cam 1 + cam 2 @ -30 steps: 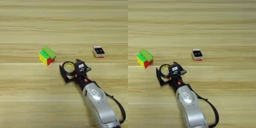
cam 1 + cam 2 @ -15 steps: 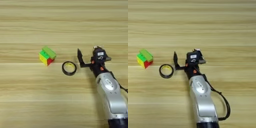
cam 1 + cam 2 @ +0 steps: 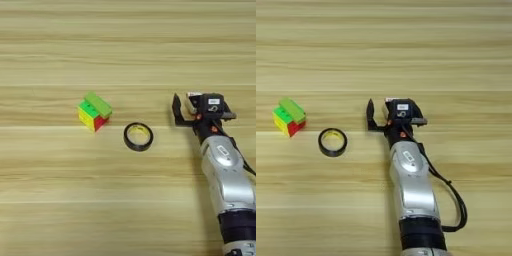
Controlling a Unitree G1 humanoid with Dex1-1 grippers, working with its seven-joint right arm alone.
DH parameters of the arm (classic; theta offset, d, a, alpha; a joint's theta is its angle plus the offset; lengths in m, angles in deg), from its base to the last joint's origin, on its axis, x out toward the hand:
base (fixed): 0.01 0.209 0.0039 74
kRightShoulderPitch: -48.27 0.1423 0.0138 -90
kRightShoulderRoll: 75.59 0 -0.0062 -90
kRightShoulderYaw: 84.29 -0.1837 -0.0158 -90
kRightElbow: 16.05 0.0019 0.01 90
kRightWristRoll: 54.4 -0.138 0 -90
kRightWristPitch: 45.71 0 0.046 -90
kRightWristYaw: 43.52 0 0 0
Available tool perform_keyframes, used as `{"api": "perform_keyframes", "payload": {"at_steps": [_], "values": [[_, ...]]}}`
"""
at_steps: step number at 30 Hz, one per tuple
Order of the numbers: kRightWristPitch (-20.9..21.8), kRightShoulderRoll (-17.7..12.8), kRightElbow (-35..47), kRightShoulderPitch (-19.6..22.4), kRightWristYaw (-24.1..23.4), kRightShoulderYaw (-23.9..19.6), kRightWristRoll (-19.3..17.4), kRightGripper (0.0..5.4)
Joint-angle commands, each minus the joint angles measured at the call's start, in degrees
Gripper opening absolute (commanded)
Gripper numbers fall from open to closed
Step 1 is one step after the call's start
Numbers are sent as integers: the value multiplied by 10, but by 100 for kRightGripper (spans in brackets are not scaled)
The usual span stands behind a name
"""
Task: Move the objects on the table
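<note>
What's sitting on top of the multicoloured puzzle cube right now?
A small lime-green block lies flat on top of the puzzle cube, tilted with it. The cube's top face is only partly covered by the block, so its green colour can be seen.

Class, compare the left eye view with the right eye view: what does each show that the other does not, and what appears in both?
Only the left eye view: more bare wood-grain table left of the multicoloured puzzle cube. Only the right eye view: more table right of the silver forearm and its looping black cable. Both: cube, lime-green rectangular block on it, black ring with yellow inner side, right gripper.
</note>
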Motion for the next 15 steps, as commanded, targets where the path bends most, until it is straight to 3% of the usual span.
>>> {"api": "perform_keyframes", "payload": {"at_steps": [1,15], "values": [[37,-21,-30,60,-4,-10,-1,537],[66,-34,-127,101,2,-26,-20,537]]}}
